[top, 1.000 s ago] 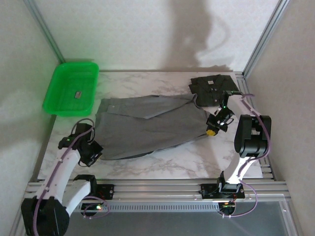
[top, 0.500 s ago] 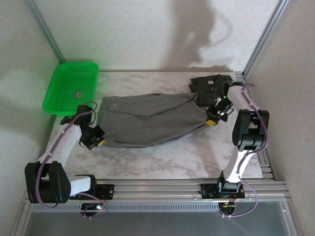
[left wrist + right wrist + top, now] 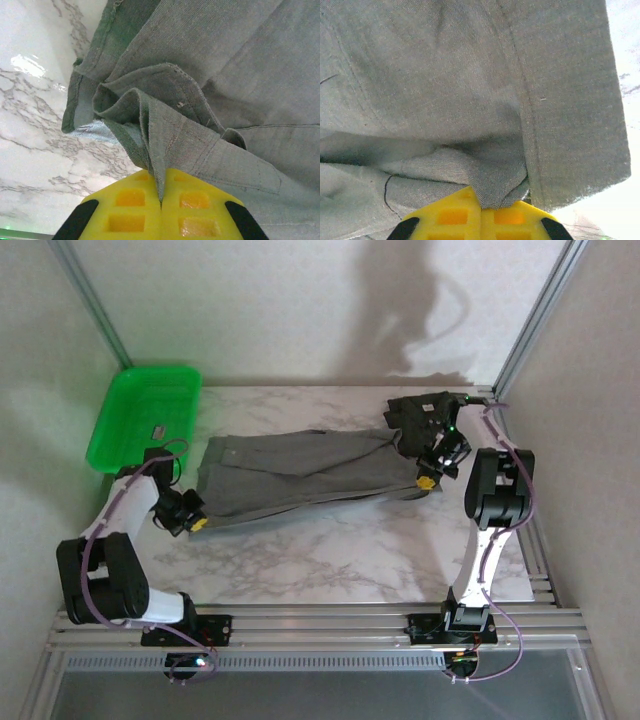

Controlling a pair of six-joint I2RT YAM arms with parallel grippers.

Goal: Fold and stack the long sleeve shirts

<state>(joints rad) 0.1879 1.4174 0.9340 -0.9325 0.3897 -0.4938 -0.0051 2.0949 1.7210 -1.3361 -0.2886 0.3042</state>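
The grey shirt (image 3: 300,472) lies folded into a long band across the middle of the marble table. My left gripper (image 3: 197,524) is shut on its near left edge; in the left wrist view a fold of grey cloth (image 3: 165,145) runs down between the yellow fingers (image 3: 127,205). My right gripper (image 3: 427,482) is shut on the shirt's right end, where grey cloth (image 3: 500,185) is pinched between the yellow fingers (image 3: 452,217). The charcoal shirt (image 3: 425,415) sits folded at the back right, just behind the right gripper.
A green plastic tray (image 3: 125,435) with a small object in it stands at the back left, partly over the table's edge. Bare marble (image 3: 330,560) stretches along the near side. Metal frame posts rise at both back corners.
Both grippers have carried the grey shirt's near edge away from me, folding it over. The shirt is now a narrower band. The left arm moved a little towards the back.
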